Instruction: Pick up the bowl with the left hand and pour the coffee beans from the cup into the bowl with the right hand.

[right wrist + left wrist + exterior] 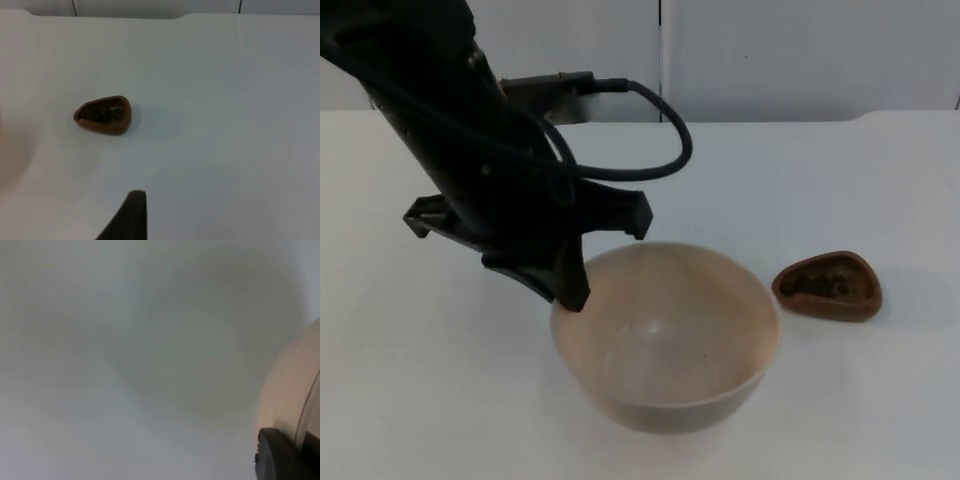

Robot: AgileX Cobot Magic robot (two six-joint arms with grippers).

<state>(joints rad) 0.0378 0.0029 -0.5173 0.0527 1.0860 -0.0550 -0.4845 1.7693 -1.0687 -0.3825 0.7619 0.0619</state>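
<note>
A large beige bowl (665, 335) hangs near the top camera and looks lifted off the white table. It is empty inside. My left gripper (570, 288) is shut on its left rim, one finger inside and one outside. In the left wrist view the bowl's outer wall (291, 390) stands beside a black fingertip (280, 455), with a soft shadow on the table beneath. A small brown cup (827, 286) holding dark coffee beans stands on the table to the bowl's right. In the right wrist view my right gripper (131, 202) waits well back from the cup (103, 114).
The white table (880, 180) stretches back to the grey partition wall (800, 50). Bare table surrounds the cup (225, 125) on its right and far sides.
</note>
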